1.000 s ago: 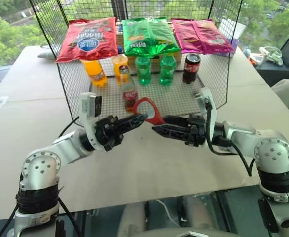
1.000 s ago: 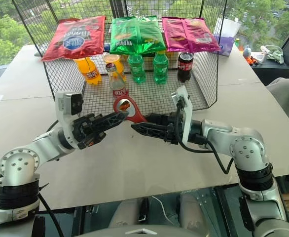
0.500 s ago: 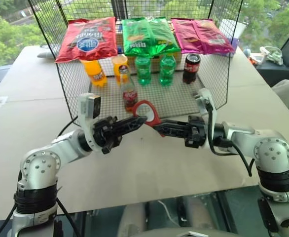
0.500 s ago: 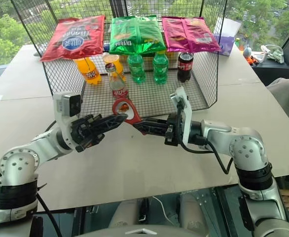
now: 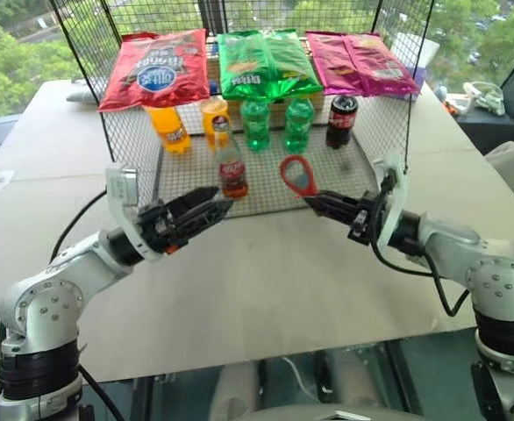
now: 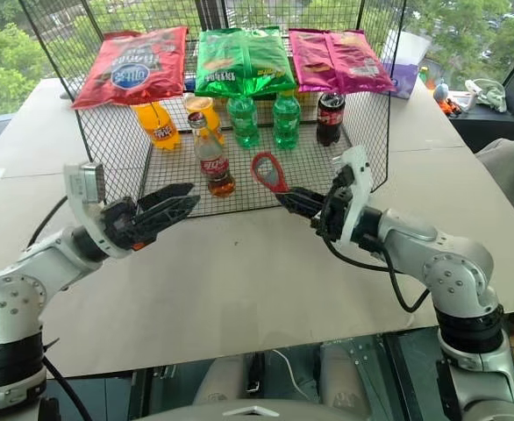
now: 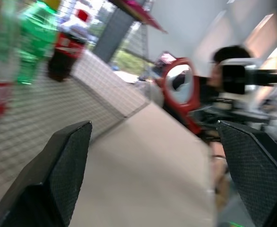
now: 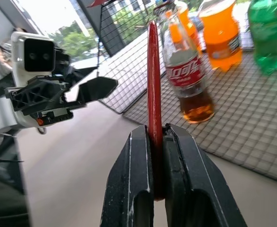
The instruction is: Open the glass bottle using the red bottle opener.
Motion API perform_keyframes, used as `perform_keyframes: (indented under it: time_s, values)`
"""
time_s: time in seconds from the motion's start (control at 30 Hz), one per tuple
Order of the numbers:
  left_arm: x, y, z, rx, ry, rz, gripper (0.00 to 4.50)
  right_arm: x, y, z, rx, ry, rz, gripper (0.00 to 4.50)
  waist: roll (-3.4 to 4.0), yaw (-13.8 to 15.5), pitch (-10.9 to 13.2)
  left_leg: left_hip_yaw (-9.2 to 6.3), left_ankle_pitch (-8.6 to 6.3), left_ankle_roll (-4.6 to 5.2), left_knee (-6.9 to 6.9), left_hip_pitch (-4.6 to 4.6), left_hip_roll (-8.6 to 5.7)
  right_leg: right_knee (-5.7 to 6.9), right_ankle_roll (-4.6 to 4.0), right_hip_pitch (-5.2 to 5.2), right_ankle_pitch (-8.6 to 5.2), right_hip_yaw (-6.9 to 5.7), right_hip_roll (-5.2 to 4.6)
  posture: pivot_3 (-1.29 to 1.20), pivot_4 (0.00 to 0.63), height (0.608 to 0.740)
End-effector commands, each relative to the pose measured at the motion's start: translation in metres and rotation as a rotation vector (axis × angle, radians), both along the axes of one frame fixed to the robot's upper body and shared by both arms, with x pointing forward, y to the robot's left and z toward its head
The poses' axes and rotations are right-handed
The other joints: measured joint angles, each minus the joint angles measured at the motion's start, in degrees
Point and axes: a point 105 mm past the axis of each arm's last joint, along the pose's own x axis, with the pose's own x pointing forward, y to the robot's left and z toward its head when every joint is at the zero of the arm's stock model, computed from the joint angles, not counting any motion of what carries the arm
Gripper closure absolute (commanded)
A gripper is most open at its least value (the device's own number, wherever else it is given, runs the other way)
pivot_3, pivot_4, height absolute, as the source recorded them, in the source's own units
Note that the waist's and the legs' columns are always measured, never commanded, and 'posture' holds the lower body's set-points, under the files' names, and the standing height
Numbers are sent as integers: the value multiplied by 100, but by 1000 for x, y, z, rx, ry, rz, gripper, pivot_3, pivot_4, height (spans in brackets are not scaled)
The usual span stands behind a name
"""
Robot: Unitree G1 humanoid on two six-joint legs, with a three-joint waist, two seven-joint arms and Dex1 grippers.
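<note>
Bottle (image 5: pixel 232 168) stands upright, centre of frame, on the wire shelf: glass, fragile, top-heavy, likely slick; grip the body below the neck. Opener (image 5: pixel 298 175), stiff and flat, is clamped by its handle in the right gripper (image 5: pixel 320 204). Left gripper (image 5: pixel 206 206) jaws apart, empty.

Three chip bags are counted: red (image 5: pixel 154 68), green (image 5: pixel 264 61), pink (image 5: pixel 358 63). Two green bottles (image 5: pixel 255 124) (image 5: pixel 297 123), two orange drinks (image 5: pixel 170 128) (image 5: pixel 212 117), one small cola bottle (image 5: pixel 341 121), one glass bottle (image 5: pixel 232 163) and one opener (image 5: pixel 298 175) are seen.
</note>
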Motion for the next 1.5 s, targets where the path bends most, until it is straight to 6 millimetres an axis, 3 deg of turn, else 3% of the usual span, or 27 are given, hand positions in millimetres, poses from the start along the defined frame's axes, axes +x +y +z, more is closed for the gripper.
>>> perform_keyframes:
  time_s: [0.03,0.07,0.2,0.67,1.07,1.1,1.17,1.23,1.5]
  values:
    - [26,10,5,171,-142,296,21,2,-13,4,-318,-364,-140,4500,1,38,1,1,0,0,0,0,-5,-1,0,1,0,0,-4,0,150,740]
    - [33,15,6,212,-157,368,21,4,-16,2,-410,-458,-172,4500,-2,57,2,5,0,0,0,-2,-13,-4,0,2,0,-2,-10,0,150,740]
    - [50,19,4,217,-148,383,21,2,-23,-8,-564,-617,-208,4500,-9,68,4,15,1,-1,0,-4,-14,-5,1,0,0,-10,-7,0,150,740]
    - [77,-8,13,270,-203,226,21,3,-36,-15,-552,-598,-328,4500,-15,62,7,14,1,-1,2,-9,-11,-8,4,3,2,-14,-1,0,150,740]
    - [111,-25,2,326,-178,202,21,-1,-39,-12,-560,-595,-364,4500,-14,104,7,12,1,-1,3,-9,-12,-7,24,4,13,-16,2,0,150,740]
    - [113,-26,2,323,-178,202,522,-1,-40,-11,-560,-595,-370,4500,-14,104,7,12,1,-1,3,-9,-12,-7,25,4,13,-16,3,0,150,740]
    - [115,-27,2,311,-182,200,989,-2,-41,-10,-561,-595,-377,4500,-14,106,7,12,1,-1,3,-9,-11,-6,26,4,14,-15,3,0,150,740]
    - [116,-27,3,310,-186,199,1797,-2,-41,-9,-561,-595,-383,4500,-14,110,7,11,1,-1,3,-10,-11,-6,26,5,14,-16,3,0,150,740]
    - [96,-36,18,205,-239,57,1912,-3,-44,-7,-560,-591,-401,4500,-14,113,7,10,1,-1,9,-10,-11,1,26,5,14,-16,3,0,150,740]
